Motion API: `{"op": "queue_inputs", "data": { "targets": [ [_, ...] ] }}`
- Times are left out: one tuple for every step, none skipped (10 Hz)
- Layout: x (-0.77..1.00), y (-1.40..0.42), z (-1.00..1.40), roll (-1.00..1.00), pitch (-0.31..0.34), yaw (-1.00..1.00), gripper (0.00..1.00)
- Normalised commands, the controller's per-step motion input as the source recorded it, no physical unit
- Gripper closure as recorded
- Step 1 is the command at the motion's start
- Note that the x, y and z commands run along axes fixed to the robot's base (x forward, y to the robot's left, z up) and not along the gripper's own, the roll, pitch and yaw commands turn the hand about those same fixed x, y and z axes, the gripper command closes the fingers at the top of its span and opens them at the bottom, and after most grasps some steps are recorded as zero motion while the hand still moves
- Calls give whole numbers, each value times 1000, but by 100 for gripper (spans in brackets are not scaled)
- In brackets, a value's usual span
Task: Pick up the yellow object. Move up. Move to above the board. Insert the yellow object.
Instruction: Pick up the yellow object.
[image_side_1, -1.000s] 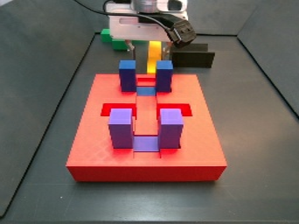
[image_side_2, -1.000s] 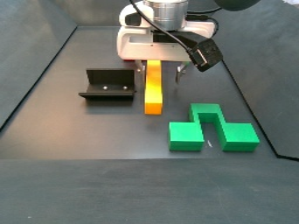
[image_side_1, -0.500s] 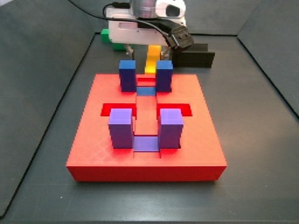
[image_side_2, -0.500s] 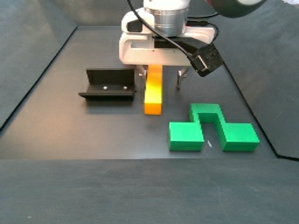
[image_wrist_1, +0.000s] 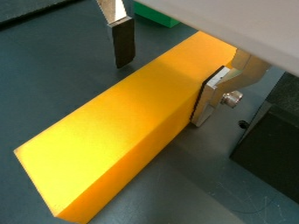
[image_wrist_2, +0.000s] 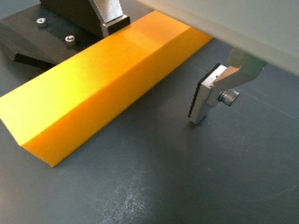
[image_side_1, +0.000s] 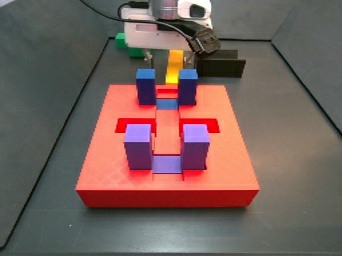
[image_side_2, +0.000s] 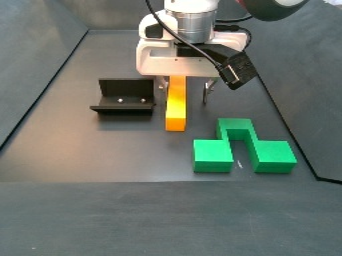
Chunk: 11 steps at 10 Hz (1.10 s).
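The yellow object (image_side_2: 175, 106) lies flat on the dark counter (image_side_2: 80, 200), between the fixture (image_side_2: 122, 98) and the green blocks (image_side_2: 242, 146), well apart from the board (image_side_1: 167, 150). The tool (image_wrist_1: 176, 63) straddles its middle, open: 1 finger (image_wrist_1: 121, 39) stands clear of the bar, while the other (image_wrist_1: 214, 92) looks to be touching or nearly so, and nothing is gripped yet. To pick well, I judge it should center the bar between the 2 pads, then close squarely on the long sides. The arm hangs vertically above, wrist pointing straight down.
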Motion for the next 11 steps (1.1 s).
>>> {"op": "queue_inputs", "data": {
  "targets": [
    [-17, 0, 0, -53, -9, 0, 0],
    [-11, 0, 0, -37, -9, 0, 0],
    [0, 0, 0, -17, 0, 0, 0],
    [0, -6, 0, 11, 0, -14, 0],
    [0, -163, 6, 147, 17, -3, 0],
    [0, -91, 0, 107, 4, -9, 0],
    [0, -117, 0, 43, 0, 0, 0],
    [0, 20, 0, 0, 0, 0, 0],
    [0, 109, 0, 1, 24, -71, 0],
    [26, 151, 6, 0, 60, -66, 0],
    [37, 46, 89, 0, 60, -31, 0]
  ]
}}
